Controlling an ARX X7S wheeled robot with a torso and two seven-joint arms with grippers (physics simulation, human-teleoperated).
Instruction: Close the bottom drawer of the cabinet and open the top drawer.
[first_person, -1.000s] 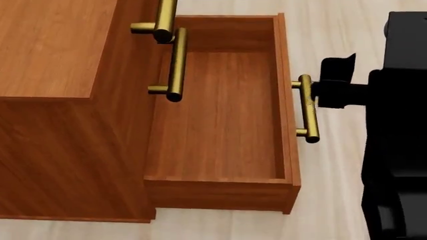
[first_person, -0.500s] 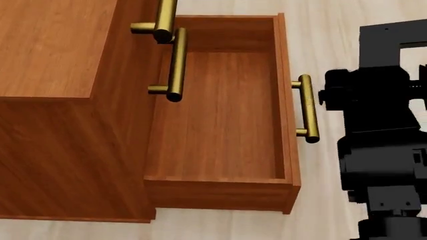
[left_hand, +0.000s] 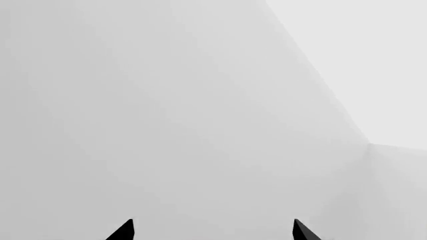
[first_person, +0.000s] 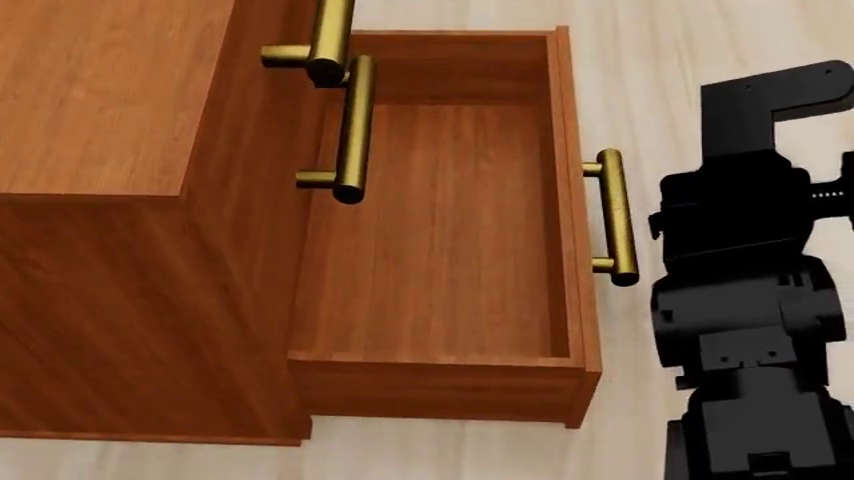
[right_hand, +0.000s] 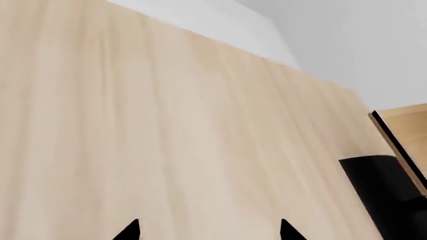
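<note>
The head view looks down on the reddish-brown cabinet at the left. Its bottom drawer is pulled far out and is bare inside, with its brass handle facing right. The middle drawer's handle and the top drawer's handle both lie close to the cabinet front; those drawers are pushed in. My right arm rises black just right of the bottom handle, not touching it. My right gripper is open over pale floor. My left gripper is open, facing a blank grey wall.
Pale wood floor surrounds the cabinet. In the right wrist view a black block and a pale wooden piece sit at the edge, below a grey wall.
My right arm has drawn back from the bottom drawer's handle, turned and sunk farther from the head camera. The drawers have not moved.
</note>
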